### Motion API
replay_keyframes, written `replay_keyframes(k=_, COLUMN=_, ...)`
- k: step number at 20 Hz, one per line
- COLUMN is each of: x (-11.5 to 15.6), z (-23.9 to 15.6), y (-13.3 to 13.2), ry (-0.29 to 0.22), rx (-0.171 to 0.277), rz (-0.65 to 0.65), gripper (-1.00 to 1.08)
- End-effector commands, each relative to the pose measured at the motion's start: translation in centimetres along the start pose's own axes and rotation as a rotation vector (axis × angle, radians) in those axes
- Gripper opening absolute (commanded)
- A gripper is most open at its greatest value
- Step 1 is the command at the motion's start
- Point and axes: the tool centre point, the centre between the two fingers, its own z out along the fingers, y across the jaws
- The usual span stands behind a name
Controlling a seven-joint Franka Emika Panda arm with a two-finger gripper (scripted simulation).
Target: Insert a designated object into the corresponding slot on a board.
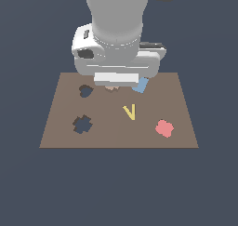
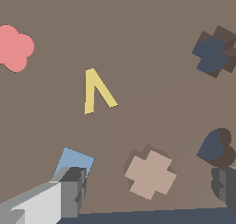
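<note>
The claw [image 2: 147, 191] stands wide open, one grey finger [image 2: 69, 193] at the edge of the blue square [image 2: 76, 161] and the other finger [image 2: 226, 186] just beside the smaller rounded hole [image 2: 213, 147], with nothing gripped between them. The tan cross-shaped piece [image 2: 150, 173] lies flat on the brown board [image 2: 138, 34] in the gap between the two fingers, touching neither as far as the wrist view shows. In the exterior view the arm comes straight down from above, its thick grey column and white wrist block low over the far edge of the board and hiding most of what sits beneath; only a sliver of the tan piece [image 1: 110, 87] and a corner of the blue square [image 1: 140, 85] peek out below the hand. The tan piece is a light brown, flat shape with four stubby lobes and stepped, notched corners, lying slightly rotated. The jagged slot [image 1: 82, 124] is a dark cut-out with a matching notched outline, nearer the exterior view's left and well apart from the piece. A yellow V [image 1: 129, 112] lies near the board's middle, and a pink lobed piece [image 1: 164, 128] sits toward the exterior view's right.
</note>
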Motion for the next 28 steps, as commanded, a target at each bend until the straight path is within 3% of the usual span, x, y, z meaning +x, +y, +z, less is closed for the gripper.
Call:
replay_keyframes(k=1, x=-0.4, z=0.7, y=0.4, ry=0.008, rx=0.003, rz=0.047, gripper=1.0)
replay_keyframes(k=15, x=-3.7, z=6.1, y=2.1, ry=0.068, rx=0.025, rz=0.387, gripper=1.0)
replay_keyframes(k=28, x=-4.2, z=7.5, y=2.2, ry=0.078, rx=0.029, rz=0.447, gripper=1.0)
